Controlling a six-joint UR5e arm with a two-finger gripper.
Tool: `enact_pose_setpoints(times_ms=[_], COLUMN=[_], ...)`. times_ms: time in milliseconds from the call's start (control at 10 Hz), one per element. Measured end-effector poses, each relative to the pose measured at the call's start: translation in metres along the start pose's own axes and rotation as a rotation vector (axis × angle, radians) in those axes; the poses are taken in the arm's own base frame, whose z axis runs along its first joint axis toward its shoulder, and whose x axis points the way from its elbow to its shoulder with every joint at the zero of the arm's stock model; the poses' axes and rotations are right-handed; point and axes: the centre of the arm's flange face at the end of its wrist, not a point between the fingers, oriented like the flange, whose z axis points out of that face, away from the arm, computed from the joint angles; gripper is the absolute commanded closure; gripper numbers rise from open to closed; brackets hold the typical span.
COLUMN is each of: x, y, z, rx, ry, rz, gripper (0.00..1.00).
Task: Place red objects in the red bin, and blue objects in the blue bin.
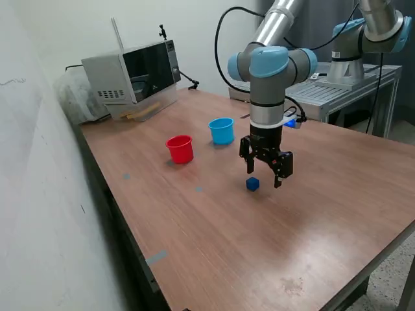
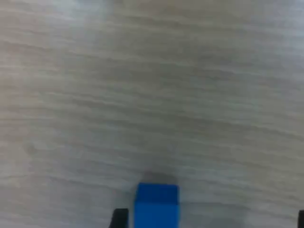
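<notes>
A small dark blue cube [image 1: 252,184] lies on the wooden table [image 1: 214,246]. My gripper [image 1: 264,176] hangs open just above the table, nothing held. In the wrist view the blue cube [image 2: 156,206] sits close to one dark fingertip [image 2: 119,219], and the other fingertip shows only at the frame edge. The red bin [image 1: 180,149] and the light blue bin [image 1: 222,130] stand upright side by side, further back towards the exterior view's left. No red objects are in the wrist view.
A grey microwave [image 1: 133,76] stands at the table's back corner on the exterior view's left. A second robot arm [image 1: 363,39] is mounted on a metal bench behind the table. A wall runs along the exterior view's left.
</notes>
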Motion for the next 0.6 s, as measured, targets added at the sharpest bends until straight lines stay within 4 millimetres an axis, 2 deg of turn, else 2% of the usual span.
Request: enact_pose_setpoints(times_ms=[300,600], x=[-0.023,-0.032], y=[0.006,0.007], z=[0.003,0.005], rx=[0.000,0.001], ry=[-0.002,-0.003], rz=[0.019,0.026], gripper=[0.00,0.00])
